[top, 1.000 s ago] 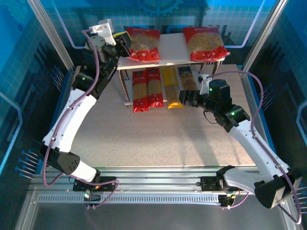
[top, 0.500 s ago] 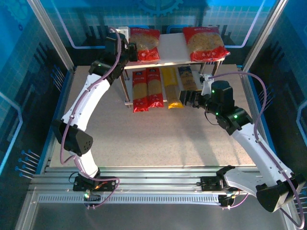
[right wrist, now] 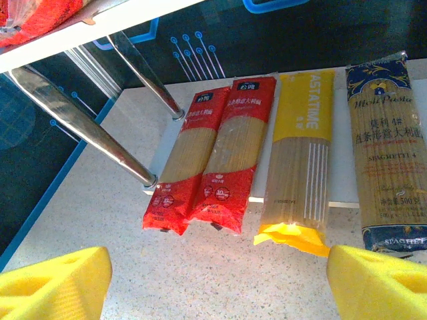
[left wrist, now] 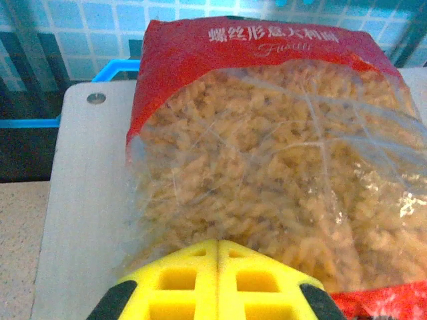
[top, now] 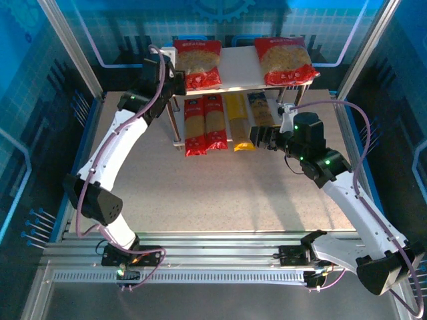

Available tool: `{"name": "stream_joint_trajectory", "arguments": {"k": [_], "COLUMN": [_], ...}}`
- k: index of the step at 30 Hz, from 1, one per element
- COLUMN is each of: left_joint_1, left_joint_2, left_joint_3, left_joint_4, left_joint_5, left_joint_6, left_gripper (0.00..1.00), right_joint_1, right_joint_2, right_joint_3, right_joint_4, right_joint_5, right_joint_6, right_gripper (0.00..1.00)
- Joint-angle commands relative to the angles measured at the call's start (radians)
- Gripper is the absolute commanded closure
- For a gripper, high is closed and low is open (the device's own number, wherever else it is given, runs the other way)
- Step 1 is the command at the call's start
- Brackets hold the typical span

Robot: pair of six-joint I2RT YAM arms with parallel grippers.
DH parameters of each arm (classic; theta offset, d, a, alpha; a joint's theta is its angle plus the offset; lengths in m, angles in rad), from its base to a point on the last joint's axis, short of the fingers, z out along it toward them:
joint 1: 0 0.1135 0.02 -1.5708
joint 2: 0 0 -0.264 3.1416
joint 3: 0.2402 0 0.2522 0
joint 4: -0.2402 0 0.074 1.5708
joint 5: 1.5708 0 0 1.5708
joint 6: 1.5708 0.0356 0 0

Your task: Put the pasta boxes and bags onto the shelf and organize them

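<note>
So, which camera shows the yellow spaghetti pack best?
The right wrist view: the yellow spaghetti pack lies there large, seen end to end, with its lettering readable. The top external view shows the same pack small and far off, its print too small to read.

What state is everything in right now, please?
Left plump red plastic bag: flat on top white shelf board.
Right plump red plastic bag: flat on the same board.
Two red spaghetti packs: flat, side by side, lower board.
Yellow spaghetti pack: flat beside them.
Dark blue spaghetti pack: flat, rightmost.
Left end effector: shut, at left bag's edge.
Right end effector: open, empty.
</note>
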Motion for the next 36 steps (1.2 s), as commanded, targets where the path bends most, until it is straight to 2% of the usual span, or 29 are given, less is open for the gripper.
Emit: {"name": "stream_joint_trajectory", "arguments": {"k": [1, 5, 10, 15, 19, 25, 30, 36], "left_joint_1": [0.006, 0.006, 0.006, 0.006, 0.006, 0.007, 0.026, 0.147], "left_joint_2": [-0.038, -0.067, -0.086, -0.114, -0.212, -0.476, -0.665, -0.760], "left_joint_3": [-0.086, -0.132, -0.100, -0.031, -0.066, -0.318, -0.600, -0.941], "left_joint_4": [-0.072, -0.027, -0.007, -0.014, 0.010, 0.060, 0.022, 0.113], "left_joint_5": [0.011, 0.009, 0.009, 0.031, 0.056, 0.009, -0.072, -0.032], "left_joint_6": [-0.011, -0.014, -0.010, 0.020, 0.020, 0.026, -0.012, -0.060], "left_gripper": [0.99, 0.92, 0.73, 0.66, 0.61, 0.57, 0.54, 0.52], "right_joint_1": [0.014, 0.017, 0.017, 0.016, 0.014, -0.015, -0.108, -0.264], "right_joint_2": [-0.006, -0.009, -0.019, -0.034, -0.053, -0.089, -0.126, -0.174], "right_joint_3": [-0.005, -0.007, -0.007, -0.003, 0.000, 0.000, -0.049, -0.172], "right_joint_4": [0.013, 0.008, -0.002, -0.022, -0.043, -0.151, -0.265, -0.300], "right_joint_5": [0.005, 0.004, 0.014, 0.050, 0.092, 0.217, 0.291, 0.277], "right_joint_6": [0.015, 0.016, 0.013, 0.000, -0.018, -0.069, -0.071, -0.063], "right_gripper": [0.15, 0.15, 0.15, 0.14, 0.11, 0.08, 0.06, 0.05]}}
